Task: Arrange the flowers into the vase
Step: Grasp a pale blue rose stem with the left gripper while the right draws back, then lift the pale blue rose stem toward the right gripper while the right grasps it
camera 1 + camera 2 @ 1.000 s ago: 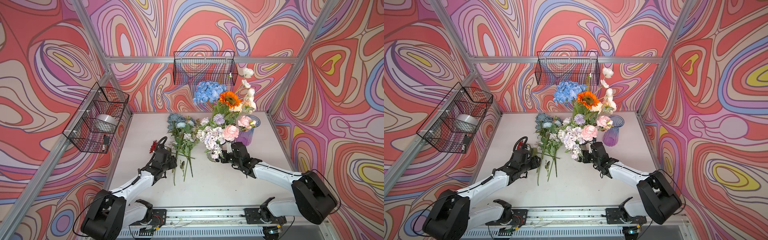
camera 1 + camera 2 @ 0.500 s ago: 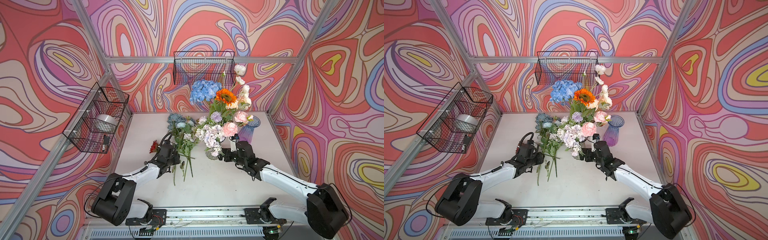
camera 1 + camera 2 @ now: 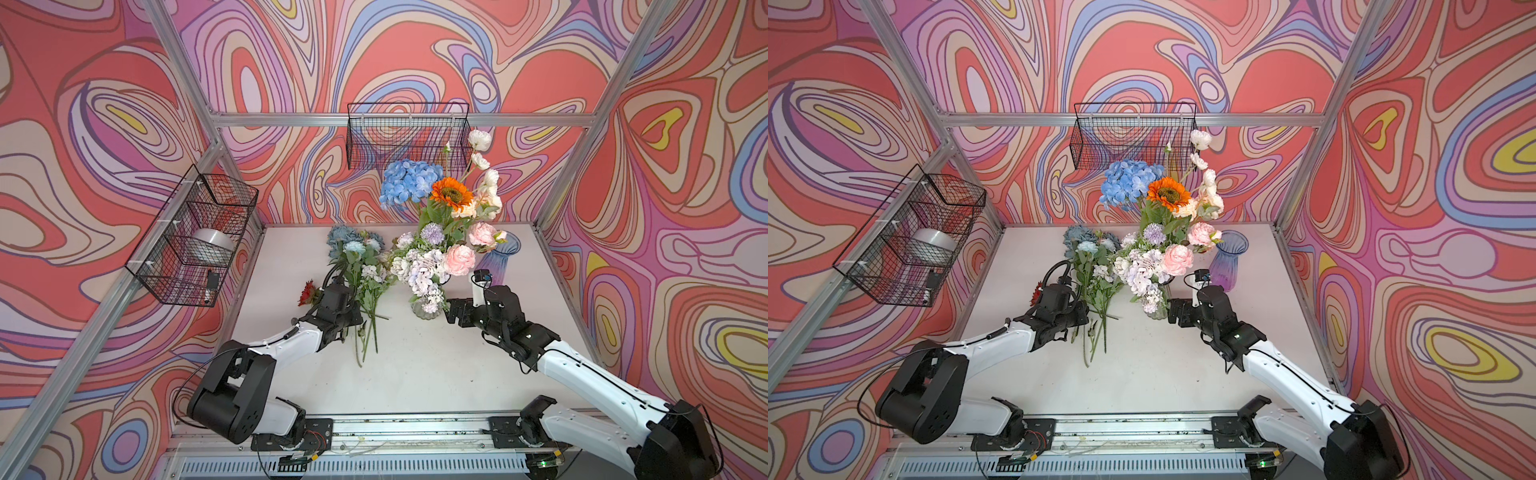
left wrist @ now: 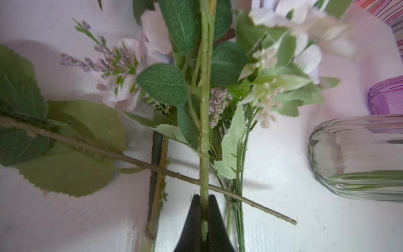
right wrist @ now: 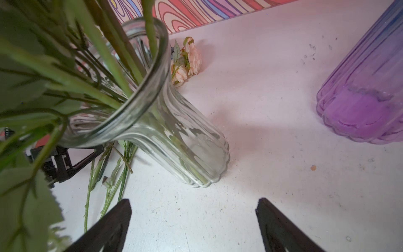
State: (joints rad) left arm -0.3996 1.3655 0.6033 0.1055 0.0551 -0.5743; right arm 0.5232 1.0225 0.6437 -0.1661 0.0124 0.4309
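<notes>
Left gripper (image 4: 204, 197) first: its black fingers are seen pinched tight on a thorny green stem (image 4: 204, 131), clamped right between the tips in the left wrist view. A thinner stem is seen crossing behind it, and leaves and pale lilac blossom are spread beyond. In both top views this gripper (image 3: 352, 319) is found left of centre, low over the white table (image 3: 415, 374). It is placed at the stalk end of the loose flowers (image 3: 359, 266), which are laid in a bundle with their dusty-blue heads toward the back wall. A red bloom (image 3: 307, 291) is glimpsed just left of the wrist. Now the right gripper (image 5: 194, 205): its jaws are spread wide over bare table, and it is held just beside the foot of the clear vase (image 5: 174, 135). That vase (image 3: 424, 309) is stood near the centre in both top views. It is packed with a bouquet (image 3: 440, 232) in which blue hydrangea, an orange sunflower, pink peonies and lilac clusters can be made out. A purple vase (image 3: 498, 257) is stood farther back and to the right.
</notes>
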